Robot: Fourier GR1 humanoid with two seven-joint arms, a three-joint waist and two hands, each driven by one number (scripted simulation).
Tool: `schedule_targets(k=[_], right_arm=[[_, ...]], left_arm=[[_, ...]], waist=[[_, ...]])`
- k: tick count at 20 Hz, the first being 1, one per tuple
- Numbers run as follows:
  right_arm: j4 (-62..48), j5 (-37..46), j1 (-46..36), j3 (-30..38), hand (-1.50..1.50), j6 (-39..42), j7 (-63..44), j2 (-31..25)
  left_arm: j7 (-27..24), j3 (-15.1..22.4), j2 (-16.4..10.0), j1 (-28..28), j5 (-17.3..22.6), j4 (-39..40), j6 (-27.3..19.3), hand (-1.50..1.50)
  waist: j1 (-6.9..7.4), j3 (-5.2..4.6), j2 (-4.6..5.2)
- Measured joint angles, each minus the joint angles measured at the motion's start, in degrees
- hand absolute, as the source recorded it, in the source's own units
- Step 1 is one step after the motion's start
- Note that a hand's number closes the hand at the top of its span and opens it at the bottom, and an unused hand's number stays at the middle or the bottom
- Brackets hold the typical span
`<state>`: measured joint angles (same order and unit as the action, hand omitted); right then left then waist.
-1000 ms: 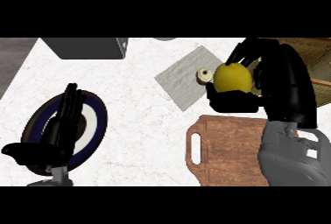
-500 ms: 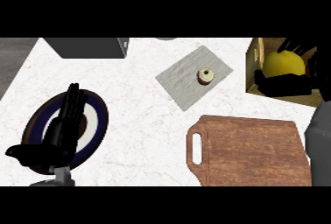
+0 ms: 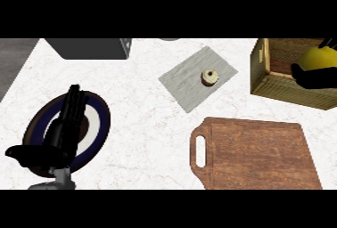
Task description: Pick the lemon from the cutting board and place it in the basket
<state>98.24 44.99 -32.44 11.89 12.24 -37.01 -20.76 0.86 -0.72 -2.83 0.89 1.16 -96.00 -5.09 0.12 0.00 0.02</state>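
Note:
The yellow lemon [image 3: 320, 58] is at the right edge of the head view, over the inside of the woven basket [image 3: 276, 84]. My right hand [image 3: 316, 76] is curled round the lemon from below and behind; only part of the hand shows. The brown wooden cutting board [image 3: 256, 153] lies bare at the lower right, its handle slot on the left side. My left hand [image 3: 63, 133] rests open at the lower left, fingers pointing up, over a dark blue plate [image 3: 99, 129].
A grey napkin [image 3: 191, 82] with a small round pastry [image 3: 210, 76] on it lies between the plate and the basket. A dark grey box [image 3: 89, 48] stands at the top left. White marble counter [image 3: 145, 133] spreads between these things.
My right hand has carried the lemon from above the napkin's right edge rightward to over the basket. The view has not shifted. The left hand has not moved.

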Motion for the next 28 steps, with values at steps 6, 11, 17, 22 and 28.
schedule_targets(k=[6,11,17,22,28], right_arm=[[-8.91,0.3,0.47,2.03,1.5,-2.25,7.02,-3.53],[-16.51,1.35,0.96,2.2,1.5,-5.26,12.83,-4.89],[-23.79,0.71,0.62,3.48,1.5,-8.49,17.95,-5.55],[-31.04,-0.5,-0.53,5.45,1.5,-11.42,22.79,-7.03],[-39.92,-1.32,-2.24,7.69,1.5,-15.99,26.06,-7.96]], left_arm=[[1.26,-0.1,-0.03,0.56,0.23,-0.52,0.17,0.0],[1.09,1.13,0.77,-0.76,-0.64,-1.68,-0.17,0.0],[1.55,1.51,1.3,0.65,-1.75,-1.02,-1.51,0.0],[0.31,0.42,0.64,0.53,-0.74,0.04,-0.29,0.0],[0.0,0.84,0.97,0.77,-1.35,0.76,-0.42,0.0]], waist=[[0.14,0.01,0.02],[0.23,0.01,0.03],[0.18,0.0,0.03],[0.21,0.02,0.05],[0.3,0.01,0.08]])
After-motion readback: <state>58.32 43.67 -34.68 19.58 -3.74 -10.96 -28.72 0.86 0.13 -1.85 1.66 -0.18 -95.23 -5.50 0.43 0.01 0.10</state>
